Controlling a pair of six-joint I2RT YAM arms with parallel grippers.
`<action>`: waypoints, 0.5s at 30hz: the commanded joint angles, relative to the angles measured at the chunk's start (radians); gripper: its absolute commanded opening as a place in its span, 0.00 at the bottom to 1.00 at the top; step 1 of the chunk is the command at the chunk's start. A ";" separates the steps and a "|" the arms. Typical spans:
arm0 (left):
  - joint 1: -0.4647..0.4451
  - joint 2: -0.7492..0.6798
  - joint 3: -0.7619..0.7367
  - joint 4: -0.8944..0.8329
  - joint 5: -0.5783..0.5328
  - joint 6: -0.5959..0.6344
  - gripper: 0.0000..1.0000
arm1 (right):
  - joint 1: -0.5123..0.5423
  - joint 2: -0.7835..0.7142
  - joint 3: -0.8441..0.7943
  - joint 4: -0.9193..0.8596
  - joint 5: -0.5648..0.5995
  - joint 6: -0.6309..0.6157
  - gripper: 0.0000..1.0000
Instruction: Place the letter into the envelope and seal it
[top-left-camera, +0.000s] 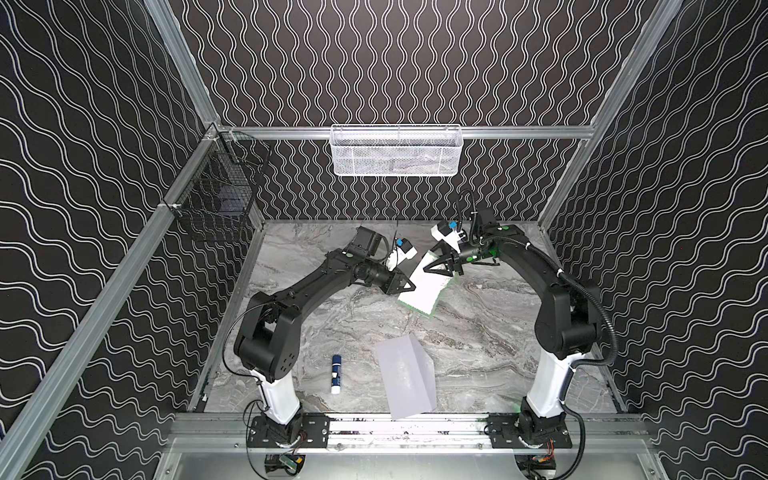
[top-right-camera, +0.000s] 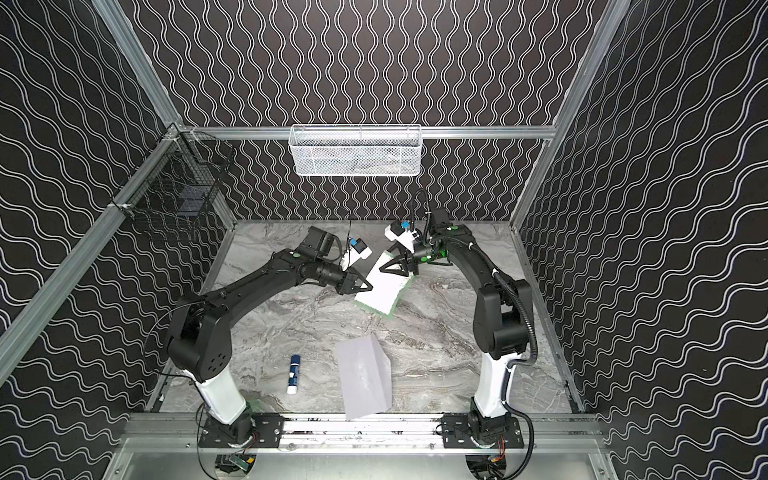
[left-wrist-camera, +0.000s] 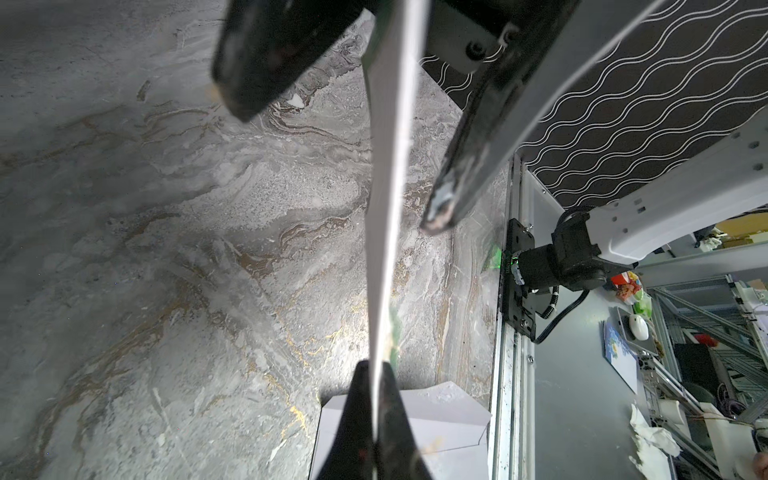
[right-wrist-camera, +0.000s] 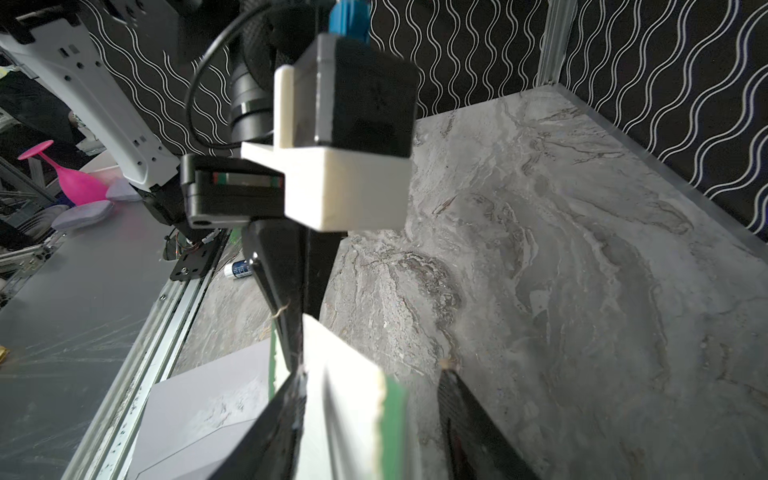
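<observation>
Your table is a grey marbled slab. You have two items lying on it: an envelope near the front edge, its near corner over the metal rail — and a glue stick flat to its left, not touching.

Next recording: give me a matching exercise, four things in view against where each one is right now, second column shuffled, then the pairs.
Things:
1. white paper letter with a green patterned border
2. plain pale lavender paper envelope
3. blue-and-white glue stick
4. white mesh basket

Places:
A. hanging on the back rail
B. lying flat, its near edge at the front rail
C. pinched in the shut jaws of the left gripper
D. lying on its side, left of the envelope in both top views

Pairs: 1-C, 2-B, 3-D, 4-A
</observation>
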 joint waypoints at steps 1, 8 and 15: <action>0.011 -0.011 0.004 0.047 0.014 -0.028 0.00 | 0.000 -0.011 0.004 -0.082 -0.007 -0.063 0.50; 0.036 -0.014 -0.009 0.085 0.006 -0.090 0.00 | 0.000 -0.084 -0.051 -0.036 0.008 -0.031 0.49; 0.037 -0.035 -0.020 0.110 0.012 -0.092 0.00 | 0.009 -0.144 -0.121 0.009 0.012 -0.005 0.50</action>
